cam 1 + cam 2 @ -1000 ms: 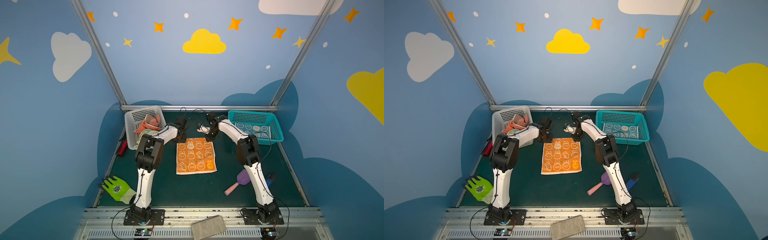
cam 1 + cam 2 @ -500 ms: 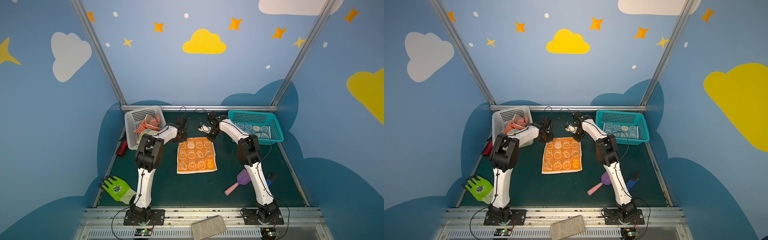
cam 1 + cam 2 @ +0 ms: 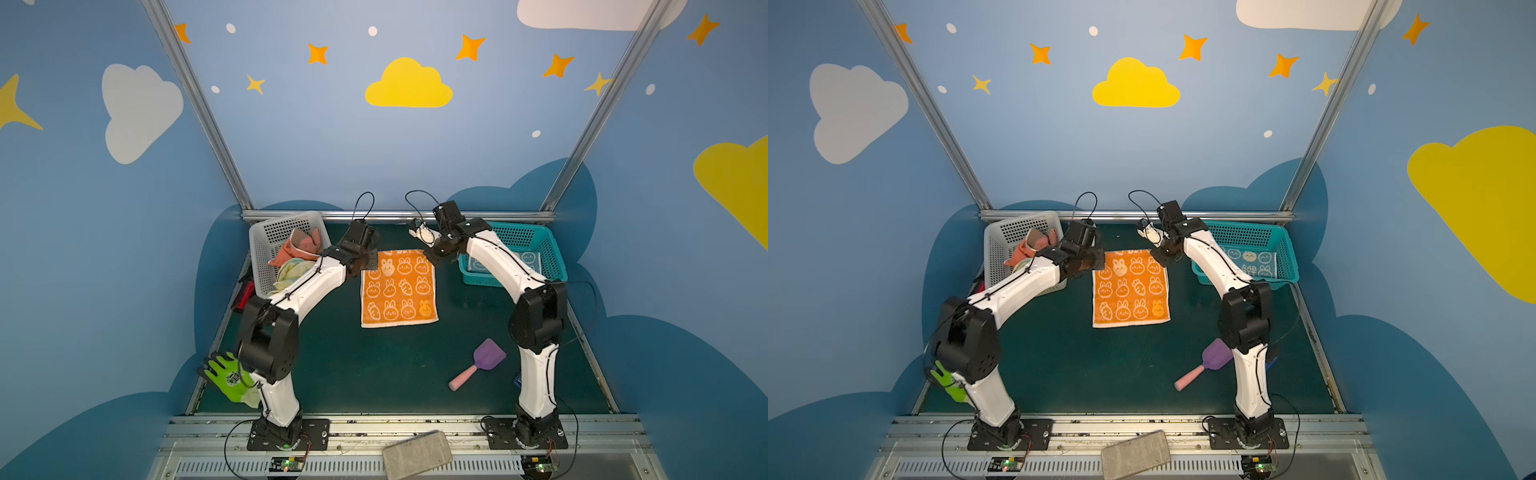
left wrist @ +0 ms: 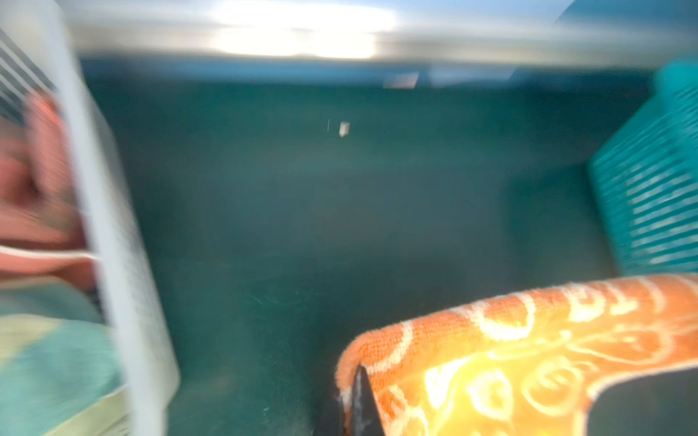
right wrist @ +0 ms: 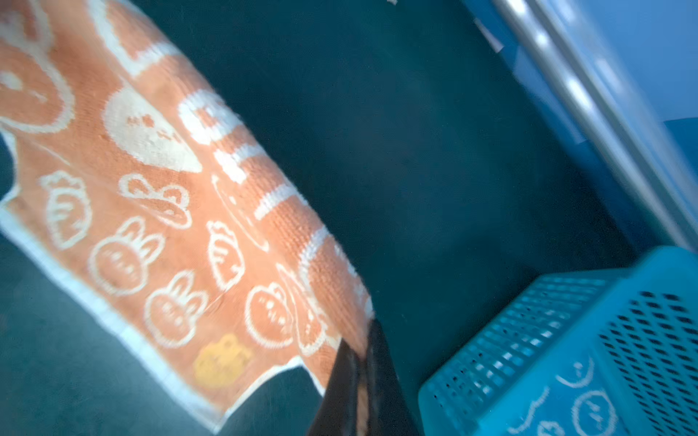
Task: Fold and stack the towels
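Compared with a second ago, the orange rabbit towel [image 3: 399, 291] is found shifted away from the robot, with its far edge lifted off the green mat [image 3: 374, 365]. The left gripper [image 3: 368, 266] and right gripper [image 5: 360, 377], then parted, are still apart. The far-left corner is clamped by the left one and the far-right corner by the right one, orange cloth being seen pinched at the dark fingers [image 5: 381, 385] in both wrist views.

The towel is placed just left of the teal basket [image 3: 1246, 236], apart from it. Its long axis is run front to back, parallel to the teal basket's short walls. The lettered end is pointed away from the robot, and the white-hemmed end is left on the mat, nearer the robot than the teal basket's front wall.

A folded blue rabbit towel [image 3: 1250, 262] is held inside the teal basket, whose left end is crossed by the right arm [image 3: 498, 257]. Well left of the teal basket, a white basket [image 3: 270, 241] is filled with a salmon towel [image 3: 297, 249] and a pale yellow-blue towel [image 3: 291, 270]. A purple scoop [image 3: 484, 359] is laid well nearer the robot than the teal basket, and a lime-green glove [image 3: 228, 376] far to its left.
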Robot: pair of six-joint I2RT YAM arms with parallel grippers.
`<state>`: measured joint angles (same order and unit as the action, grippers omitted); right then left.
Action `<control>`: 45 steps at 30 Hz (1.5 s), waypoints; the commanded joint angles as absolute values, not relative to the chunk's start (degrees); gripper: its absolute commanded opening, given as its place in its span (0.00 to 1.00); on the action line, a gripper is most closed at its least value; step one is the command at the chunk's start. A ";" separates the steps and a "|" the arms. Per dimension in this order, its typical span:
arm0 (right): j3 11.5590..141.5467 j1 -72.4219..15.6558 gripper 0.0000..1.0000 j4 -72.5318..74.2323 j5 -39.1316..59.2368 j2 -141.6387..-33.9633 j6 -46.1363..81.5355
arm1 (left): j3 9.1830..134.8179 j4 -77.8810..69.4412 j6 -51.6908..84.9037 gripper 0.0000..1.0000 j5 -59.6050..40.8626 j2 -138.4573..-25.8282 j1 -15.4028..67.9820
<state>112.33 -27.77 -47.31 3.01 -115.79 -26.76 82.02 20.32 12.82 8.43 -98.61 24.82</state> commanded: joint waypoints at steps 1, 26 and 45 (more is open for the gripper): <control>108.95 -27.55 0.00 -46.75 2.90 -110.22 -25.40 | 77.55 16.22 11.61 0.04 14.59 -91.55 25.98; 61.11 -30.98 0.00 -24.75 19.54 -65.22 -22.56 | 49.88 20.20 24.16 0.04 11.19 -53.48 33.00; 81.13 -23.56 0.00 -22.55 16.05 -99.54 -24.72 | 68.23 13.04 18.81 0.04 10.32 -94.35 22.76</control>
